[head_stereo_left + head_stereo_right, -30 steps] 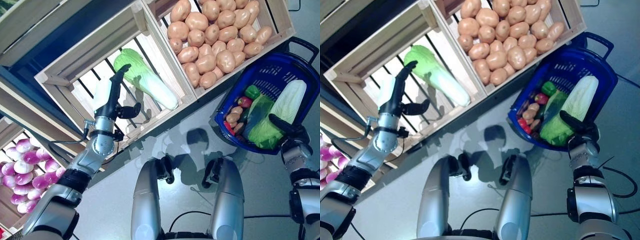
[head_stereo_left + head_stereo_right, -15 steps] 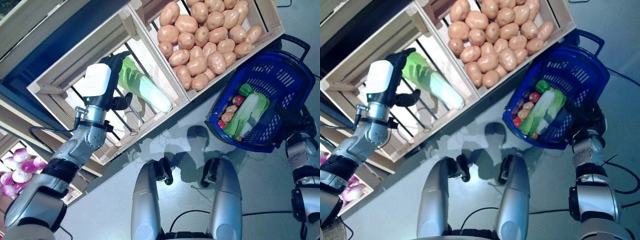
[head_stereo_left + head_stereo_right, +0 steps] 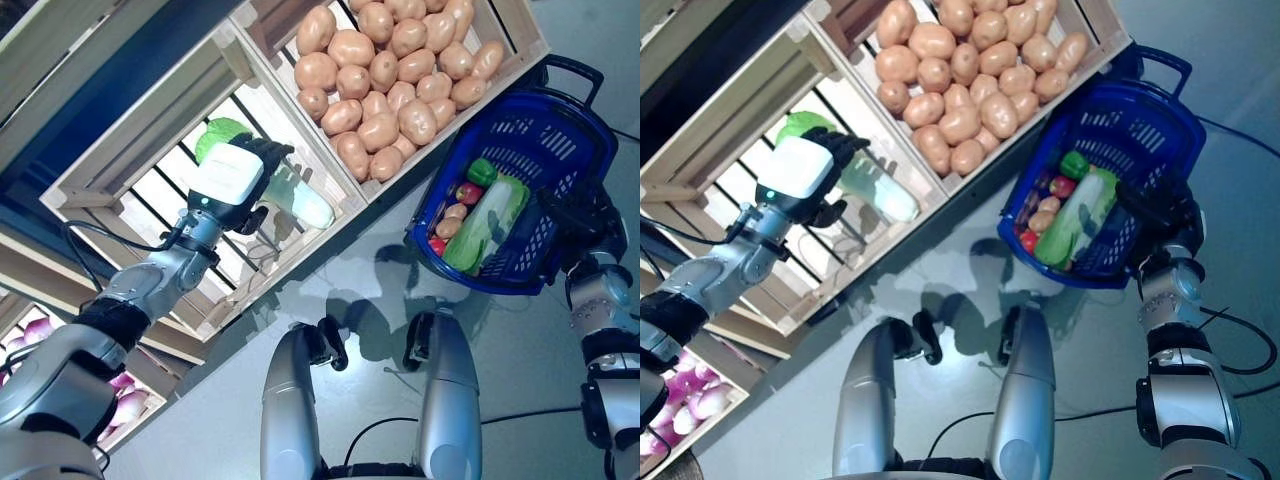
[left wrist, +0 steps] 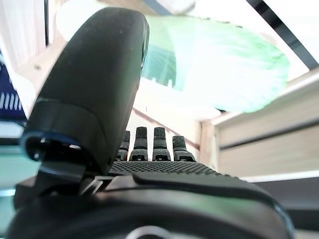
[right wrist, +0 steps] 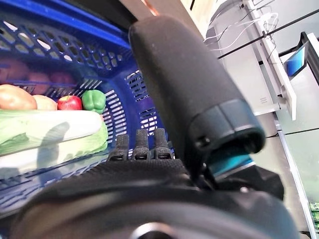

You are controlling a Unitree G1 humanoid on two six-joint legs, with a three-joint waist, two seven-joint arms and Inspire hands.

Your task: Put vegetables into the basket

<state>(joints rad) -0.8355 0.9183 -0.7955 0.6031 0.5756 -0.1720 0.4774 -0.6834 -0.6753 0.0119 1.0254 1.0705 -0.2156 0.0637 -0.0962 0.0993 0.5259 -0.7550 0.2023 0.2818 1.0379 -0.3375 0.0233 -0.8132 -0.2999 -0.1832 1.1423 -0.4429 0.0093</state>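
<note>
A slatted pale wooden crate [image 3: 120, 150] sits on a tilted wooden display rack, and in it lies a long napa cabbage with green leaves and a white stalk [image 3: 300, 200]. The robot's left hand [image 3: 235, 175] reaches into this crate and rests over the leafy end of the cabbage. Its fingers [image 4: 149, 144] are spread open towards the cabbage, and they do not clasp it.

Next to it, on the robot's right, a second pale wooden crate [image 3: 525, 35] is filled with a heap of tan potatoes [image 3: 385, 75].

On the grey floor [image 3: 520, 350] just beside the potato crate is a dark blue plastic shopping basket with a perforated wall and a loop handle [image 3: 570, 130]. Inside it lies a second napa cabbage, green and white [image 3: 485, 220], stretched along the basket. Beside that cabbage are a small green pepper [image 3: 482, 171], a red round vegetable [image 3: 467, 192] and a few small potatoes [image 3: 447, 226].

The right hand [image 3: 1155, 205] is at the basket's near rim. In the right wrist view its fingers [image 5: 139, 144] are spread open at the blue wall of the basket, and they hold nothing.

At the lower left, on a lower shelf, lies a pile of purple and white round turnips [image 3: 690, 400].
</note>
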